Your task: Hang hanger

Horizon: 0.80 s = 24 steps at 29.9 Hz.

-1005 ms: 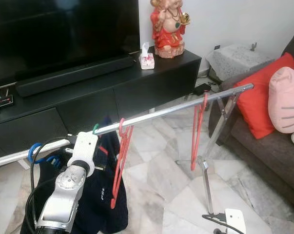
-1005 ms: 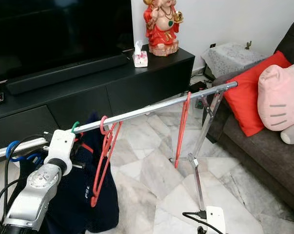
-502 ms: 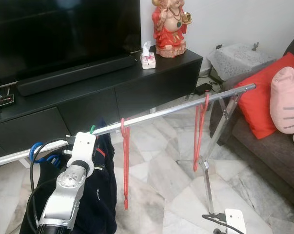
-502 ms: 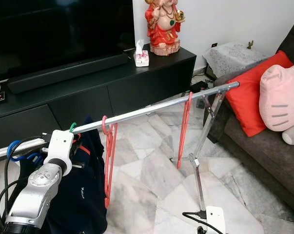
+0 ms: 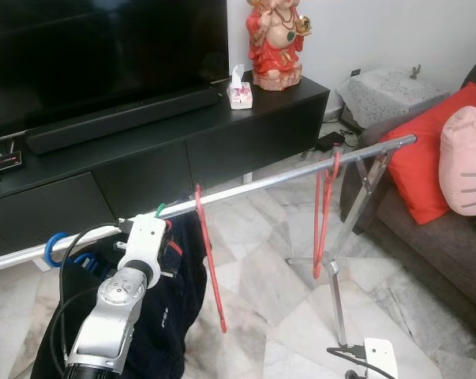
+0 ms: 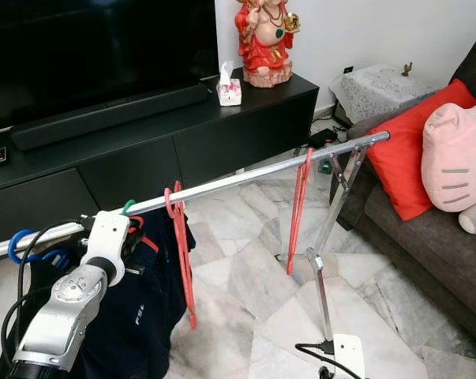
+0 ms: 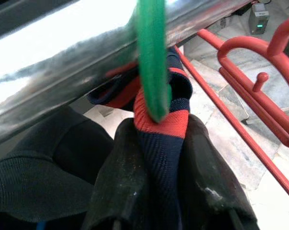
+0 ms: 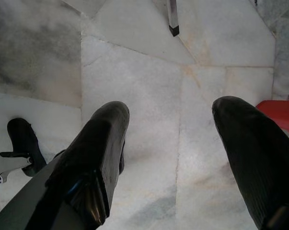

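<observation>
A green hanger hook (image 7: 151, 62) sits over the silver rail (image 5: 285, 175), carrying a navy garment (image 5: 170, 316) with a red-trimmed collar (image 7: 161, 120). My left gripper (image 7: 161, 191) is right under the rail, shut on the collar at the hanger's neck; its white wrist (image 5: 145, 237) hides the fingers in the eye views. A red hanger (image 5: 208, 260) hangs just right of it, tilted, and another red hanger (image 5: 324, 213) hangs near the rail's far end. My right gripper (image 8: 173, 158) is open above the marble floor.
A black TV cabinet (image 5: 245, 126) with a TV, a red statue (image 5: 275, 43) and a tissue box (image 5: 238, 93) stands behind the rack. A sofa with a red cushion (image 5: 423, 158) is at the right. The rack leg (image 5: 336, 292) is on the floor; the white thing near it is my right wrist, above the floor. A blue hanger (image 5: 56, 245) hangs at the rail's left.
The near red hanger has swung, its lower end going from the left to the right. My left wrist and the navy garment have shifted slightly right along the rail.
</observation>
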Tool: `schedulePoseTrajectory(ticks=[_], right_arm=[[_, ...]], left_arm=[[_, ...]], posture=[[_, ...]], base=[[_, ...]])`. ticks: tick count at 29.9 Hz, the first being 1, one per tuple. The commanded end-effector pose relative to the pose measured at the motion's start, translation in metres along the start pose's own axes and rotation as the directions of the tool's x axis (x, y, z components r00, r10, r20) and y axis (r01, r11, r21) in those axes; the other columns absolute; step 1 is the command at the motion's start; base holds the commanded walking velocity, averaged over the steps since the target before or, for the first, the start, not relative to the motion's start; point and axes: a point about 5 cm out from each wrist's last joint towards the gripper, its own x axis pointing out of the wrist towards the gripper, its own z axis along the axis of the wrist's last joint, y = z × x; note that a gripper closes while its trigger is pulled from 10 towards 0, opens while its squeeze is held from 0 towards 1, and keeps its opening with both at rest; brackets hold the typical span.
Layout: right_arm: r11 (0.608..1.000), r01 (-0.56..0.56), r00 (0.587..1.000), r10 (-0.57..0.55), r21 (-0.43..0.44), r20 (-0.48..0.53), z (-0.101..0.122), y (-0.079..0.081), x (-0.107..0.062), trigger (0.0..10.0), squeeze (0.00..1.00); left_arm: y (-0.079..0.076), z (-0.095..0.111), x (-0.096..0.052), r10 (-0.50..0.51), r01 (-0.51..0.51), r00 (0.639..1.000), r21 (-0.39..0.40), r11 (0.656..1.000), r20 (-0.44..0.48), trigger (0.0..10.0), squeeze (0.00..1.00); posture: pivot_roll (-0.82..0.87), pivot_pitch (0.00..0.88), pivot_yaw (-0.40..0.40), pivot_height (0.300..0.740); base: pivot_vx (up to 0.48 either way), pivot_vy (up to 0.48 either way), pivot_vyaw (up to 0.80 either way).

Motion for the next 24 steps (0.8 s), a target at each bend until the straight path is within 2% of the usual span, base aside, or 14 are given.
schedulePoseTrajectory(ticks=[1,5,6,13,19,24], right_arm=[[1.0,-0.005,1.0,0.005,0.004,0.003,0.002,0.001,0.0,10.0,0.0],[1.0,-0.004,1.0,0.004,0.004,0.005,0.002,0.001,0.0,10.0,0.0],[1.0,-0.003,1.0,0.003,0.01,0.006,0.002,0.001,0.0,10.0,0.0],[1.0,-0.005,1.0,0.005,0.007,0.006,0.002,0.001,0.0,10.0,0.0],[1.0,-0.004,1.0,0.004,0.008,0.004,0.001,0.001,0.0,10.0,0.0],[1.0,-0.004,1.0,0.004,0.009,0.004,0.001,0.001,0.0,10.0,0.0]], left_arm=[[-0.001,0.003,-0.002,-0.012,0.012,1.0,-0.001,1.0,0.012,10.0,0.94],[-0.003,0.005,-0.003,-0.02,0.021,0.999,-0.007,1.0,0.028,10.0,0.95],[-0.003,0.007,-0.003,-0.021,0.021,0.999,-0.006,1.0,0.037,10.0,1.0],[-0.001,0.008,-0.005,-0.022,0.022,0.999,-0.004,1.0,0.041,10.0,1.0],[0.003,0.013,-0.016,-0.043,0.043,0.997,0.004,0.999,0.068,10.0,1.0],[0.004,0.014,-0.018,-0.048,0.048,0.996,0.003,0.999,0.075,10.0,1.0]], posture=[[-0.06,0.0,0.028,0.74],[-0.06,0.0,0.028,0.74],[-0.06,0.0,0.028,0.74],[-0.06,0.0,0.028,0.74],[-0.05,0.0,0.028,0.74],[-0.05,0.0,0.028,0.74]], base=[[0.0,0.0,0.0],[0.0,0.0,0.0],[0.0,0.0,0.0],[0.0,0.0,0.0],[0.0,0.0,0.0],[0.0,0.0,0.0]])
